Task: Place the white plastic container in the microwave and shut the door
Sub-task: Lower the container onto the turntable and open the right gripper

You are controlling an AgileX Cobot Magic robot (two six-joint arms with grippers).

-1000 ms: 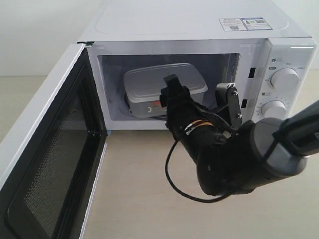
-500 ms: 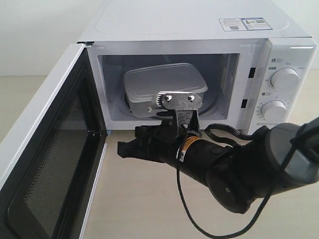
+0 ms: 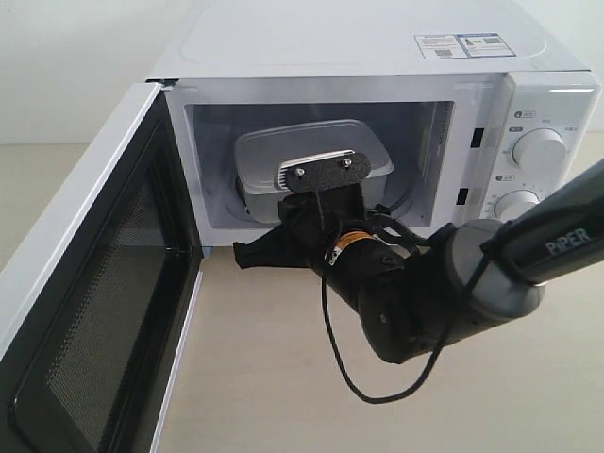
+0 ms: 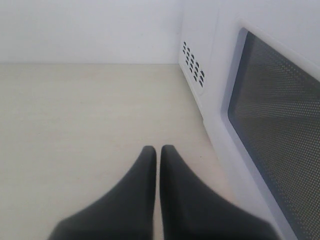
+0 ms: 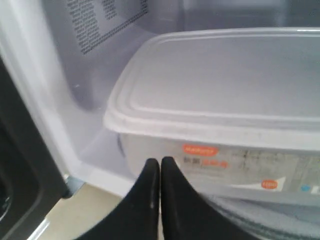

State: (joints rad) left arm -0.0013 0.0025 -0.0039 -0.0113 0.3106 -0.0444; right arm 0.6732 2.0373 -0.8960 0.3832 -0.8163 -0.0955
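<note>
White container (image 3: 266, 149) sits inside the microwave (image 3: 359, 47), its door (image 3: 90, 302) open at nine o'clock. Both left jaws and right jaws are pressed together, empty.

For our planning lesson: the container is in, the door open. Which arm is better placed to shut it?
Probably left: the left hand lies by the outer face of the door; the right hand faces the container.
</note>
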